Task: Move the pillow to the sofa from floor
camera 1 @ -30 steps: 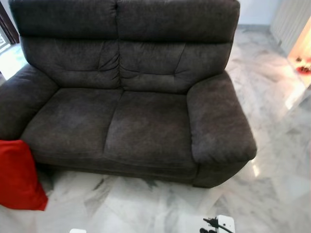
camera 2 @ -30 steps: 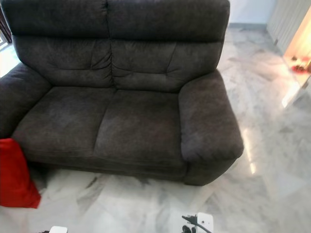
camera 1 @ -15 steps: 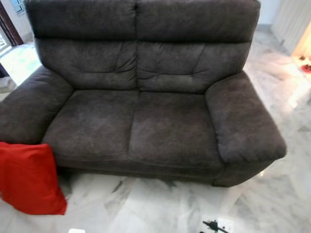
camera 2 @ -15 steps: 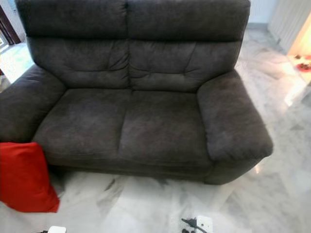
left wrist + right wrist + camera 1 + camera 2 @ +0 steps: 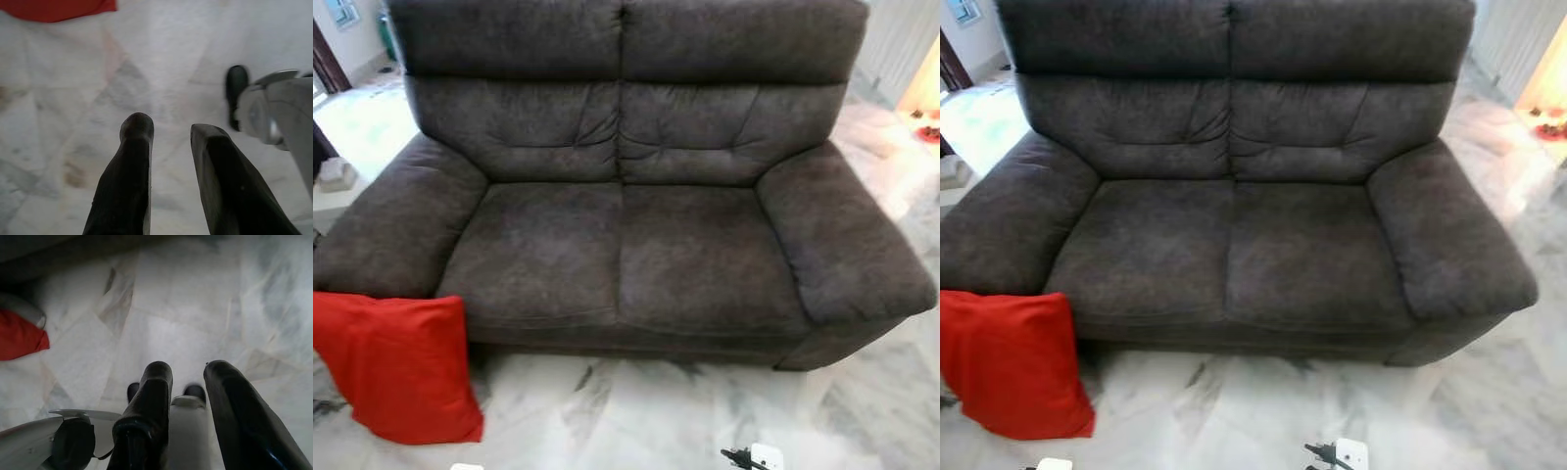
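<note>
So, stage: approaching, nothing gripped yet.
Left gripper (image 5: pixel 168 125): hanging low over the marble floor (image 5: pixel 666 411), fingers parted, carrying nothing.
Right gripper (image 5: pixel 188 369): likewise pointing down at the floor, fingers slightly apart, unloaded.
Pillow (image 5: pixel 406 367): standing on the floor ahead and to the left of the left gripper, leaning against the front of the sofa (image 5: pixel 636 255) below its armrest.
Handling: probably light, soft, squashy; fabric likely bunching rather than slipping.
Hold: pinching deep at the near upper corner or top edge.
</note>
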You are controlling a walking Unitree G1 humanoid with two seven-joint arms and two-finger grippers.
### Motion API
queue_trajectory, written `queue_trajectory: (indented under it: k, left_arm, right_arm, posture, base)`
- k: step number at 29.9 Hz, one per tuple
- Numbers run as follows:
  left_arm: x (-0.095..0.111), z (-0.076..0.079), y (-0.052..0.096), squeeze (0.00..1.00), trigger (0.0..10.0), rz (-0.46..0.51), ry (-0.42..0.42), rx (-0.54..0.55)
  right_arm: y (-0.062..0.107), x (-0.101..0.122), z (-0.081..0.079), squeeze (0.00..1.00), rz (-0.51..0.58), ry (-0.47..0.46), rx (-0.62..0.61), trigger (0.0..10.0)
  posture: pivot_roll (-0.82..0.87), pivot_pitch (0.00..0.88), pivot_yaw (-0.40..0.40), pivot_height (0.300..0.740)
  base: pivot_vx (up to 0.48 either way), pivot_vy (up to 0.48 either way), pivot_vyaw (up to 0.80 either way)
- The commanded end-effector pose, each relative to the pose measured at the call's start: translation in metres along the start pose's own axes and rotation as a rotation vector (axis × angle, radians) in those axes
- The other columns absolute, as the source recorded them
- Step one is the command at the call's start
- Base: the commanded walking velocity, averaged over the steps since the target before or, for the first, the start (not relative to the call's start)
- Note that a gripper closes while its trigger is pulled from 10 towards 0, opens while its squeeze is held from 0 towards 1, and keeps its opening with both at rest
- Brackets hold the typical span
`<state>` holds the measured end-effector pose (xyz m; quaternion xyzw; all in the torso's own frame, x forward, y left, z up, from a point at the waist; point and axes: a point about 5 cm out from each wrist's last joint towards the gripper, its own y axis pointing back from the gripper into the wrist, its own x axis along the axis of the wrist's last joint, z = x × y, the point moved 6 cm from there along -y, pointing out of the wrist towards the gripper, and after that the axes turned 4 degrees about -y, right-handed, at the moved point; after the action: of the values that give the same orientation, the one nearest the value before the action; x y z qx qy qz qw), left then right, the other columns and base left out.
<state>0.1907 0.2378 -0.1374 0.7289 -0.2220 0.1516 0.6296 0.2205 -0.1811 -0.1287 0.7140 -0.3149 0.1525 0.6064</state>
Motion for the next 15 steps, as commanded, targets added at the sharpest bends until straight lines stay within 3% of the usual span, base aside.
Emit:
queue_trajectory:
  k: [1,4,15]
  left_arm:
    - [-0.0118,0.003,0.0011,0.0,10.0,-0.037,0.004,-0.006]
    - [-0.0121,0.003,0.0011,0.0,10.0,-0.039,0.014,-0.002]
    - [-0.0127,0.0042,0.0012,0.0,10.0,-0.04,0.015,-0.007]
  right_arm:
    - [0.0019,-0.0088,0.0037,0.0,-0.025,-0.001,-0.015,10.0]
    - [0.0025,-0.0088,0.0087,0.0,-0.024,0.009,-0.044,10.0]
    - [0.0015,-0.0079,0.0039,0.0,-0.03,0.022,-0.017,10.0]
  posture:
    - [-0.04,0.13,0.064,0.74]
    - [-0.04,0.12,0.06,0.74]
    - [-0.04,0.103,0.057,0.74]
  base:
    - [0.0,0.461,0.0]
    - [0.0,0.461,0.0]
    - [0.0,0.461,0.0]
